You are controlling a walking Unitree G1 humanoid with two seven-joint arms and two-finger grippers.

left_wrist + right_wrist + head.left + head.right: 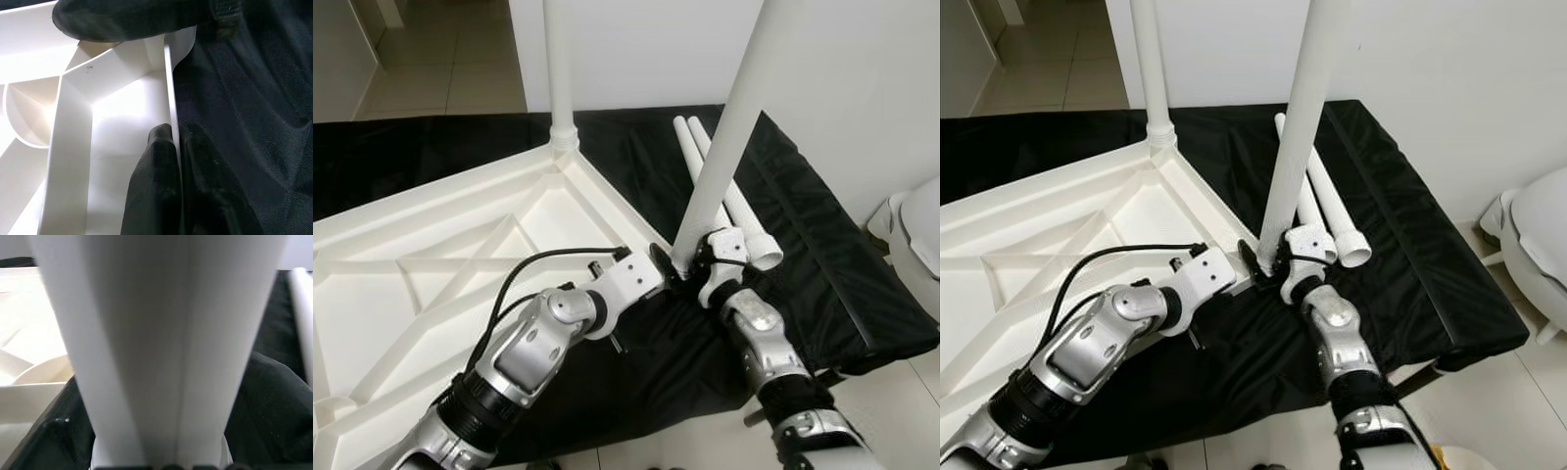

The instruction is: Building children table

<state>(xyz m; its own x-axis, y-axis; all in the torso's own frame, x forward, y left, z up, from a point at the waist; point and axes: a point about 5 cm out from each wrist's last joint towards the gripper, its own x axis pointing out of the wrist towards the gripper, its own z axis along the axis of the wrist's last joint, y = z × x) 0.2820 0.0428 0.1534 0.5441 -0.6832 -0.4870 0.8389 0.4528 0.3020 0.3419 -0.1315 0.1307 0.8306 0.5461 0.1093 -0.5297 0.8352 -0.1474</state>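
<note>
While the white plastic children's table top [440, 255] lies upside down on the black fabric sheet [803, 235], its ribbed underside facing up, one white tubular leg [558, 69] already stands upright in the far corner socket. A second long white plastic leg [729, 117] rises at the near right corner, leaning a little to the right as it climbs (so its long axis is not quite in line with the socket below). The right pincer [697, 262] is closed around the foot of this leg, just above the corner; in the right wrist view the tube [156, 342] runs straight up past the camera. The left pincer [180, 147] is clamped on the thin white edge wall [168, 88] of the overturned top, one black finger [154, 166] on the inner side and the other on the outer side, next to that same corner. From the head views the left pincer sits just left of the leg's foot, the right pincer just right of it, nearly touching each other.

Two spare white legs [729, 191] lie side by side on the sheet beyond the pincers, pointing away toward the far wall.

The step in hand looks like seating this second leg. The coming move probably turns on bringing the tube upright over the socket, which lies directly below the right pincer, while the left arm steadies the top.
</note>
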